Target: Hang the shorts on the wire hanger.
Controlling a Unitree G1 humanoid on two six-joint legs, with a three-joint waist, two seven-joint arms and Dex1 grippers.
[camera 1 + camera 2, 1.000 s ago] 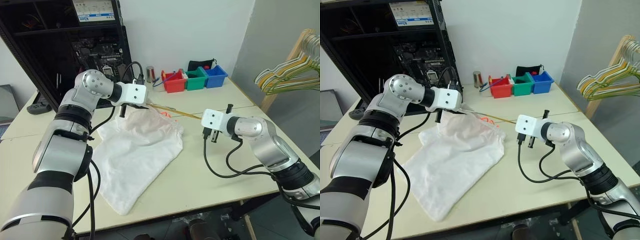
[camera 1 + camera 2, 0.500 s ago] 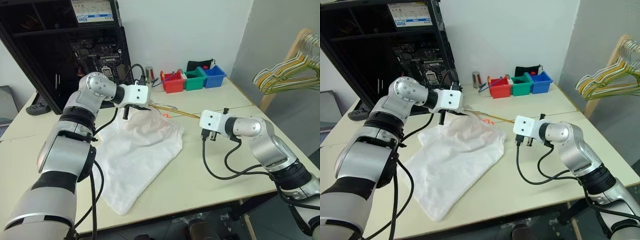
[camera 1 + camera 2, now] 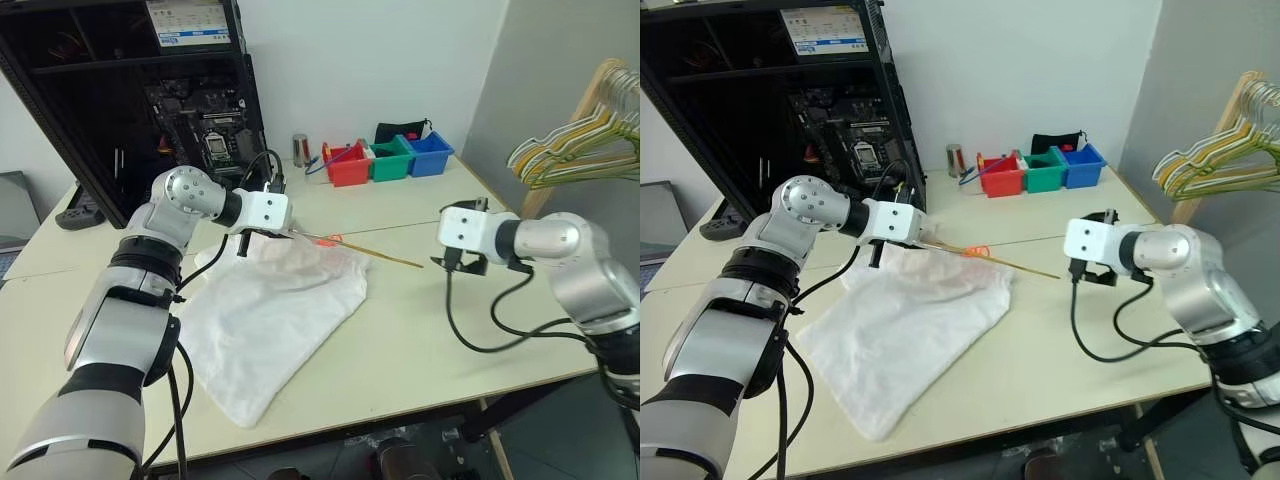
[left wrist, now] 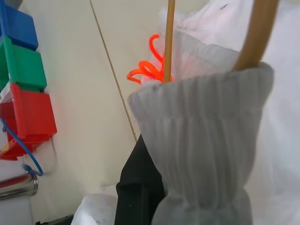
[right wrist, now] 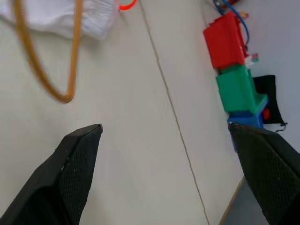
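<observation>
On the surface: the large white, wrinkled, thin-fabric shorts (image 3: 270, 320) lie spread on the pale tabletop surface (image 3: 420, 330), waistband end toward the far side, a small orange-red cord loop (image 3: 330, 240) at that end.
Hanger: the thin yellow-tan wire hanger (image 3: 375, 255) is threaded into the ribbed waistband; one bare end sticks out across the surface toward the right pincer, resting free.
Left pincer: the left pincer (image 3: 262, 233) is pressed together on the bunched waistband, with the wire running up through the cloth it pinches, as the left wrist view shows.
Right pincer: the right pincer (image 5: 168, 164) is spread wide and holds nothing, near the wire's rounded tip (image 5: 63, 96) but apart from it.
Step in hand: judged, working the garment further onto the wire.
Doing it well: keep the left pinch firm so the cloth cannot slide off; take the waistband's free side cleanly with the right, clear of the wire; feed the wire along rather than dragging the shorts.
Risk: thin fabric can snag on the wire.
Around: red, green and blue bins (image 3: 388, 158) stand side by side at the far edge.
</observation>
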